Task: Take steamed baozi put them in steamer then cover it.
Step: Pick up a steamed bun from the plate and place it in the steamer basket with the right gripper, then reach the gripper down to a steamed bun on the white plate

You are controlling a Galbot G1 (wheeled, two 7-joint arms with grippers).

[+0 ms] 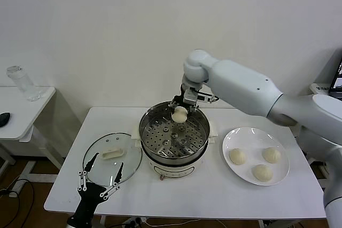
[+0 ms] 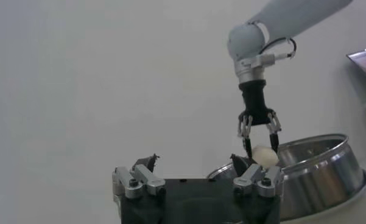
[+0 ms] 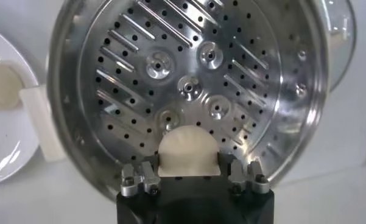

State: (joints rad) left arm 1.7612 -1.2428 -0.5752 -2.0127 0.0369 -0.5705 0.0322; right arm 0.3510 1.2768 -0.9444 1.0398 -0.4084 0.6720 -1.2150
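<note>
Head view: right claw [image 1: 180,106] hung over the far rim of the steamer [image 1: 199,145], at about 12 o'clock on the basket, fingers clamped on one baozi [image 1: 179,114]. Bun was held above the perforated floor, not resting on it. Steamer sat mid-tabletop [image 1: 203,196] on its white pot base [image 1: 172,172]; basket floor was bare of buns.

Three more baozi lay on the white plate [image 1: 235,138] at 3 o'clock of the steamer, just beside it: one [image 1: 237,156] nearest the steamer, one [image 1: 271,155] farther out, one [image 1: 262,172] at the plate's near side. None touched another.

Cover [image 1: 95,159] lay flat on the tabletop at 9 o'clock of the steamer, its rim touching or just beside the pot base, cream handle [image 1: 113,154] up.

Left claw [image 1: 100,178] hovered high at the near edge of the cover, about 6 o'clock of it, fingers apart, holding nothing.

Right wrist view: bun [image 3: 186,152] sat between the claw's fingers [image 3: 139,177], steamer floor [image 3: 189,79] directly below, plate edge [image 3: 12,152] off to one side.

Left wrist view: right claw [image 2: 258,137] gripped the bun [image 2: 265,156] just above the steamer wall [image 2: 323,164]; left claw's fingers [image 2: 134,181] were spread.
</note>
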